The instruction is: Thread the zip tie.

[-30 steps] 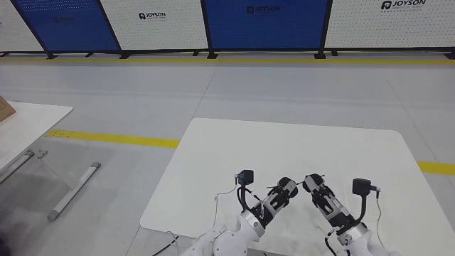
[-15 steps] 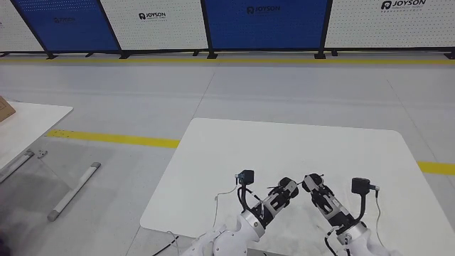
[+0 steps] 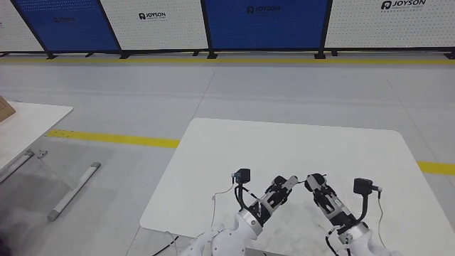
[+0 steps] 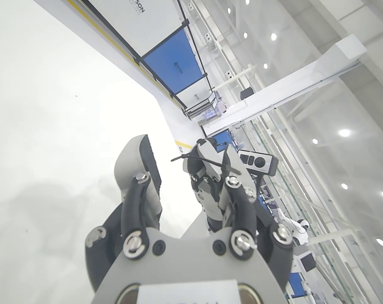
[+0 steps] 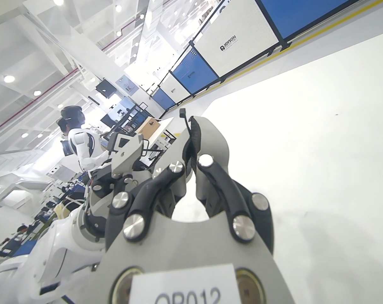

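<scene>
Blue-white pegboard panels [image 3: 234, 25], grey floor [image 3: 142, 92]

White arms [image 3: 245, 224], grey jaws with black ribbed pads [image 4: 152, 159], black linkages [image 5: 217, 175], silver screws [image 5: 133, 223], white label [image 5: 182, 281]

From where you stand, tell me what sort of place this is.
Probably an industrial robot-testing hall: blue and white pegboard partitions wall off the area, a yellow line marks the floor, and another white robot stands near screens under a high ceiling.

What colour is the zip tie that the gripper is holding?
Black. The thin plastic zip tie shows best in the left wrist view, pinched by the right gripper.
</scene>
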Tool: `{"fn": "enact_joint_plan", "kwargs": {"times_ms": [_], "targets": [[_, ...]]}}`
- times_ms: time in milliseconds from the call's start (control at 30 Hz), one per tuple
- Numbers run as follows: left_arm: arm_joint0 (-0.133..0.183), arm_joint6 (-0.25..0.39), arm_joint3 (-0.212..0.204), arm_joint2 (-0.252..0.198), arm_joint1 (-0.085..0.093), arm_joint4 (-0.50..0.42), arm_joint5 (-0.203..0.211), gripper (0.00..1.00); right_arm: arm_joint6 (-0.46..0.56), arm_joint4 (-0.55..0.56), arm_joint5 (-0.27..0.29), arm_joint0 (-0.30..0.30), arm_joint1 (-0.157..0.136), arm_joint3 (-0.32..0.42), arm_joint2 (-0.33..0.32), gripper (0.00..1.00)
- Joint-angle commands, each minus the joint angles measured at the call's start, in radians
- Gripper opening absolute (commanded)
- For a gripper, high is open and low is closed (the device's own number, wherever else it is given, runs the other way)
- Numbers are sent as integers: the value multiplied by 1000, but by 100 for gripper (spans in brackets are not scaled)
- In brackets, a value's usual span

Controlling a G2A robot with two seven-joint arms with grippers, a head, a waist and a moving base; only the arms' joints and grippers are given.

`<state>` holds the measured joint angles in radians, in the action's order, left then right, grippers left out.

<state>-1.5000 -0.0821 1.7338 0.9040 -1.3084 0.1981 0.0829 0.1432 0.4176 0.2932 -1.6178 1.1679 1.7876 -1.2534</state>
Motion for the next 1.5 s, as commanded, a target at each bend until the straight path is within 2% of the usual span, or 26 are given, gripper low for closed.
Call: {"fn": "enact_joint_plan", "kwargs": {"times_ms": [0,333,400,933,967,1067,1100,1267,1333,1367,1433,1467], "targets": [[-1,-2,1,2,0,0,1,15,-1,3,-1,0,1,0,0,0],[-3,-2,2,6,0,2,4,10,5,23,6,5,4,-1,10,0],[-3,-3,1,6,-1,3,2,0,5,22,7,6,4,-2,10,0],[-3,-8,10,4,-4,7,-5,0,9,12,24,17,9,-18,12,0],[-4,-9,12,4,-4,4,-5,28,9,12,26,18,9,-20,12,0],[-6,-9,14,5,-4,-4,-2,97,10,11,29,19,9,-23,11,0],[-6,-6,14,5,-5,-6,0,100,9,11,30,18,9,-23,10,0],[-10,8,20,7,-4,-14,12,100,6,16,23,13,10,-19,6,0],[-13,8,20,9,-3,-12,15,85,5,20,20,9,10,-14,4,0],[-14,9,19,9,-2,-10,17,81,4,21,19,7,10,-12,3,0],[-16,10,19,10,-2,-4,19,61,2,22,18,5,10,-10,2,0],[-17,11,19,11,-1,-1,20,56,2,23,18,3,10,-8,2,0]]}}
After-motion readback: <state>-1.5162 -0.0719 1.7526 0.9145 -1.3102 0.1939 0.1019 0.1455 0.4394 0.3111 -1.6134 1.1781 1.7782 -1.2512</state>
